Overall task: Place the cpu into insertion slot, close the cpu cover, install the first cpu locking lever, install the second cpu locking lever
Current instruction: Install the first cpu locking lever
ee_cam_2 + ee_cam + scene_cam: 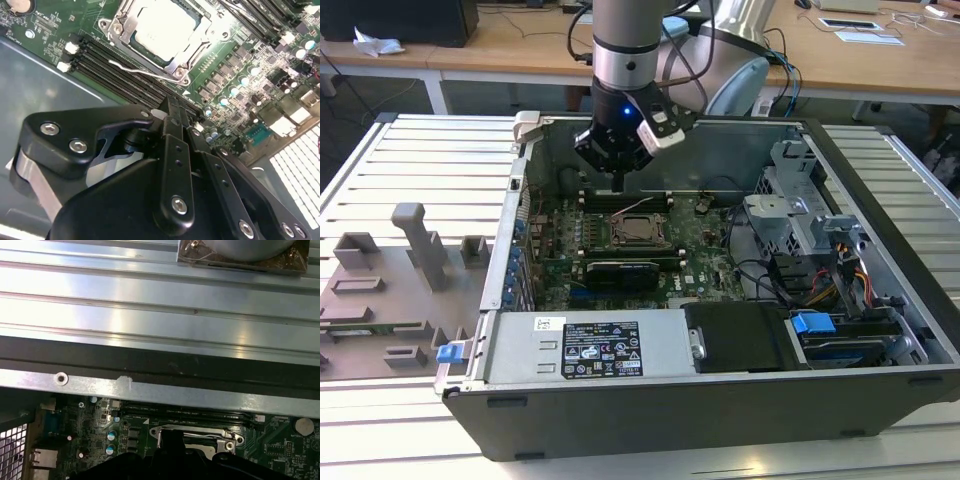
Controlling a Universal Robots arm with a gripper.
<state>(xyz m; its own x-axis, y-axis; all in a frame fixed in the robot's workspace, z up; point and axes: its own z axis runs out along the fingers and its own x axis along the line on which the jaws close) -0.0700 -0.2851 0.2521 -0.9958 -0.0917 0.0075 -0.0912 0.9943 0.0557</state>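
The cpu (162, 30), a pale silver square, lies in the insertion slot (638, 230) on the green board. The cpu cover (200, 47), a silvery frame, lies down around it. A thin silvery locking lever (145, 71) stands loose beside the socket, over the memory slots; in the exterior view this lever (635, 207) is a pale rod sticking up from the socket. My gripper (617, 183) hangs just above the board on the socket's far side, next to the lever. Its black fingers (172, 107) are shut together with nothing between them.
Long black memory slots (115, 65) run beside the socket under the gripper. The open case has a grey power supply (590, 345) at the front and a drive cage (800, 215) with cables on the exterior view's right. A grey fixture plate (400, 270) lies outside on the exterior view's left.
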